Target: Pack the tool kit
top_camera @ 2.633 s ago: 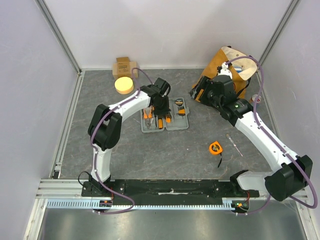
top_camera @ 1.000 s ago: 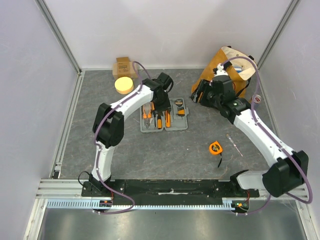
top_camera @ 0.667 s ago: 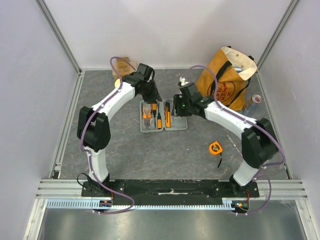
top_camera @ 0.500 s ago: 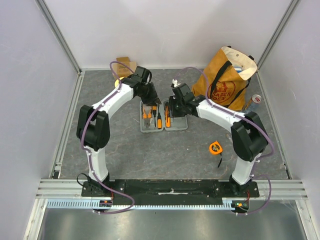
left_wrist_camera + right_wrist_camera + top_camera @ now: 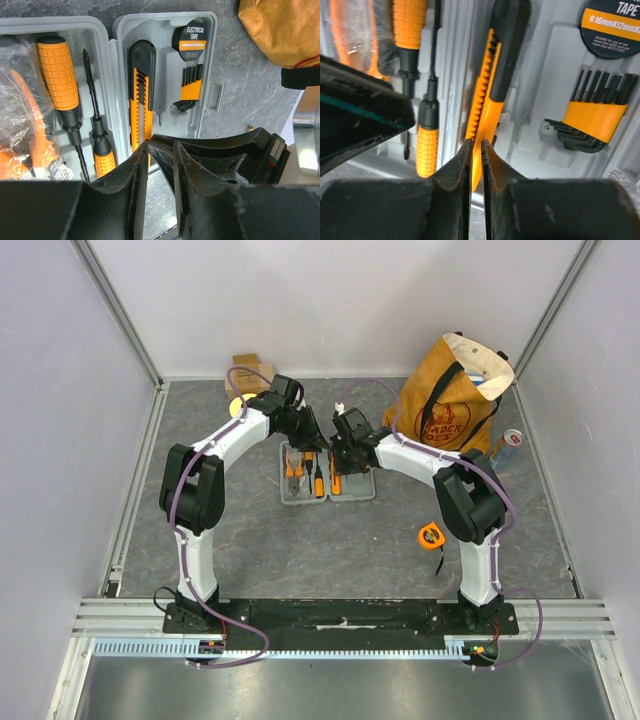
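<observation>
The right arm has swung away from the tote bag (image 5: 450,405) and now meets the left arm over the tool kit (image 5: 355,490). The kit lies open in the middle of the surface (image 5: 300,550). Seen from above, its right half holds the utility knife (image 5: 492,90), hex keys (image 5: 190,90) and electrical tape (image 5: 195,34), and pliers and screwdrivers (image 5: 60,85) lie in the left half. The right gripper (image 5: 476,145) is almost together, its tips at the knife's lower end. The left gripper (image 5: 152,145), just beside it, stands slightly apart and holds nothing. A tape measure (image 5: 431,535) lies well apart from the kit.
</observation>
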You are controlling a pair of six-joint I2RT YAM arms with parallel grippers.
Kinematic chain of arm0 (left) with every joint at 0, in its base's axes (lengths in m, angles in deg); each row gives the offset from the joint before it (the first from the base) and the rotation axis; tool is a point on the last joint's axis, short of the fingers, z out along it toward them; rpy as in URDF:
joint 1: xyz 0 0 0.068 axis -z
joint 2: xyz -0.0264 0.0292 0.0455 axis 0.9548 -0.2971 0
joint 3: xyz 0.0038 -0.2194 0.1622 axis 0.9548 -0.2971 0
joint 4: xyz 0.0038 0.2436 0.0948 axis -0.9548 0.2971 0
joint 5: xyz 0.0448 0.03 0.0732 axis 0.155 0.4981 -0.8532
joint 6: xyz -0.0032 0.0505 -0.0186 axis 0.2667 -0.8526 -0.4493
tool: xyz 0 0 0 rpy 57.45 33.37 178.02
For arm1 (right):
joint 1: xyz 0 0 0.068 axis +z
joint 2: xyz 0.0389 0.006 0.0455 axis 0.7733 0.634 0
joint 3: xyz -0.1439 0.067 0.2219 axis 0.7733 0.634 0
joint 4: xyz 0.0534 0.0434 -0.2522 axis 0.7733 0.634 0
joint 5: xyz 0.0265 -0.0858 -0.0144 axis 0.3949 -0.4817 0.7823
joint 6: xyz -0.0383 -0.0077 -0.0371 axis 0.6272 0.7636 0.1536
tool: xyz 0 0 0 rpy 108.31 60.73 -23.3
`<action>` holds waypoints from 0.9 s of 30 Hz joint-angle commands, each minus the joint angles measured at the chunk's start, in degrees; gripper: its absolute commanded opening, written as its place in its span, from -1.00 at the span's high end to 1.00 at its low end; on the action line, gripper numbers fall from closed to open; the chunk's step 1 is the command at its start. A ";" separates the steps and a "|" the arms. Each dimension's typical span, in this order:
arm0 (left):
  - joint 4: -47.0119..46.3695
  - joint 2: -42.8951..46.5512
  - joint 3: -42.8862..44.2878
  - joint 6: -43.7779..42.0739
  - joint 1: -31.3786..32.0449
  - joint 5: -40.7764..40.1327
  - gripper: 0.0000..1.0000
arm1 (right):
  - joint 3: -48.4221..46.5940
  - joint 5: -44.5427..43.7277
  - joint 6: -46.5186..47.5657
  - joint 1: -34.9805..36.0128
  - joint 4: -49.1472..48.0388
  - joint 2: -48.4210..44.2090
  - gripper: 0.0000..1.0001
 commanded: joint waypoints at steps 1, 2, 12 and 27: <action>-1.75 -1.17 2.18 -2.74 -0.44 2.23 0.37 | -3.29 -2.27 -0.32 0.29 0.55 2.37 0.70; -1.75 -1.35 2.18 -2.74 -0.52 2.32 0.37 | -3.46 -2.53 -0.59 0.38 0.99 2.81 0.72; -1.66 -5.56 2.88 -3.88 -0.44 3.55 0.40 | -3.46 -4.03 -0.59 0.38 1.61 5.62 0.95; 2.73 -11.01 5.96 -6.70 1.32 -3.04 0.46 | -1.01 -6.58 -0.59 0.90 5.39 10.72 1.00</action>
